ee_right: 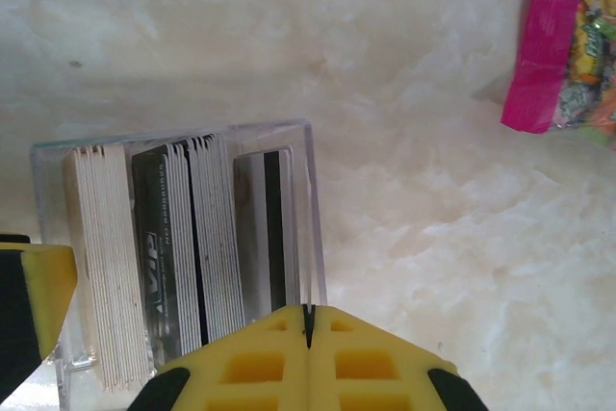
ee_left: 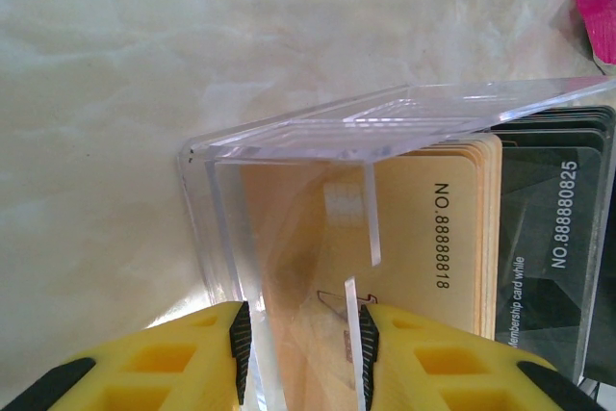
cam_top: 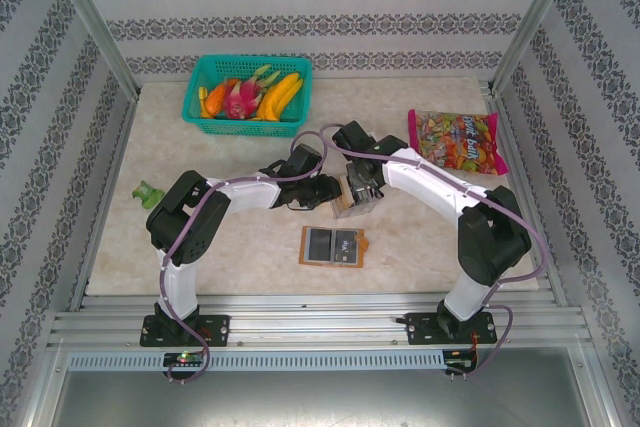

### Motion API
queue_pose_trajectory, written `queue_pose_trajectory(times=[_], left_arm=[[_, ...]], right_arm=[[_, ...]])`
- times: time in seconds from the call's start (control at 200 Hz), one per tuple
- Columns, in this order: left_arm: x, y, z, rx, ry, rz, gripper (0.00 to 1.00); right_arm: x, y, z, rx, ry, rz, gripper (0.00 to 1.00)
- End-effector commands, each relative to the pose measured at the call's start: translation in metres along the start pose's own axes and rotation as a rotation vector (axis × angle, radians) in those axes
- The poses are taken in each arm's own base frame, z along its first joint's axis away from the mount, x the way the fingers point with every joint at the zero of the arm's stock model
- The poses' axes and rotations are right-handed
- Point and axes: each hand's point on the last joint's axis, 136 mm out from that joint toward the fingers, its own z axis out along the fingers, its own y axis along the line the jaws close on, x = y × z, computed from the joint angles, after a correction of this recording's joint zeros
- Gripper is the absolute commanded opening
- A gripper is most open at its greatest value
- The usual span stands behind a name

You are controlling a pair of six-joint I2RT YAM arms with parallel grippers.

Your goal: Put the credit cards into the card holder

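NO.88888818 is printed along the tan card (ee_left: 423, 238), and NO.88880825 can be read on the dark card (ee_left: 553, 228) right beside it, with "Membership card while" in smaller type. VIP is spotted on the grey card (ee_right: 154, 267). The lettering on the candy bag (cam_top: 457, 141) looks like "Fruit" plus a second word starting with "B" that can't be fully made out tbh.

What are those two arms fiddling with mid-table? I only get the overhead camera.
Observer: A clear plastic box packed with upright cards in pale, dark and white stacks.
Operator: Is the left arm holding it?
Observer: It seems so. The left pincer has the box's clear plastic between its fingers.
Operator: And the right one?
Observer: The right pincer is shut at the box's end, by a striped card. I cannot tell whether it pinches one.
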Motion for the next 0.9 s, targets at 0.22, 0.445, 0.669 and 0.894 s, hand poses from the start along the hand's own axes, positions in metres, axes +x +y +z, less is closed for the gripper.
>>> queue_pose_trajectory(times=[0.22, 0.445, 0.669, 0.894], left_arm=[[0.005, 0.019, -0.001, -0.055, 0.025, -0.029, 0.38], [0.004, 0.019, -0.002, -0.055, 0.025, -0.026, 0.38], [0.004, 0.019, -0.001, -0.055, 0.026, -0.027, 0.38], [0.003, 0.018, -0.001, -0.058, 0.026, -0.025, 0.38]], right_arm=[[0.003, 0.006, 0.008, -0.036, 0.041, 0.031, 0.00], [0.002, 0.024, 0.006, -0.147, 0.040, 0.049, 0.00], [0.004, 0.019, 0.016, -0.150, 0.071, 0.068, 0.06], [0.006, 0.028, 0.028, -0.313, 0.118, 0.158, 0.15]])
